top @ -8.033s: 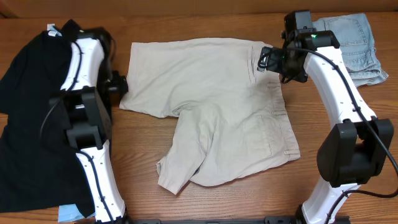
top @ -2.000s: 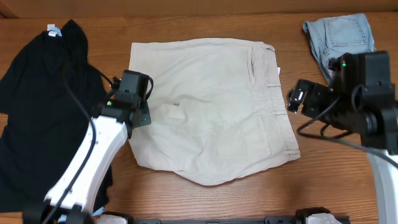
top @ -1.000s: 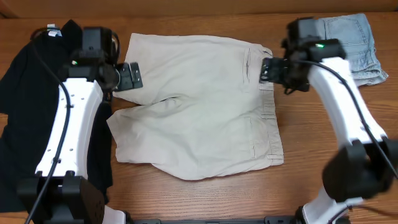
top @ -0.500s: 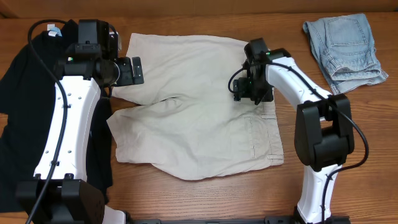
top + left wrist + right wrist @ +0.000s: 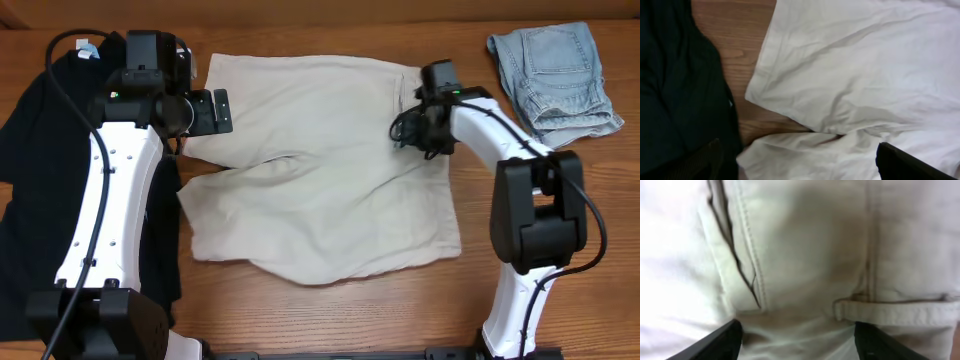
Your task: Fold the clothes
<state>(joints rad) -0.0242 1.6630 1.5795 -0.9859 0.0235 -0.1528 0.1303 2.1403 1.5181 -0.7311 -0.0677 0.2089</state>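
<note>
The beige shorts [image 5: 330,170] are spread on the middle of the table [image 5: 330,325], with the waistband to the right and the legs to the left. A black top [image 5: 40,180] is laid along the left side. Denim shorts [image 5: 555,75] are bunched at the far right corner, apart from the beige pair. The left gripper [image 5: 222,112] is held over the left hem of the beige shorts, just beside the black top. Its fingers [image 5: 905,162] are spread wide, with cloth and a strip of bare table seen below them. The right gripper [image 5: 400,130] is placed over the waistband side, by a pocket seam [image 5: 747,275] and a belt loop [image 5: 890,311]. Its jaws are parted as well, and no fabric is pinched.
</note>
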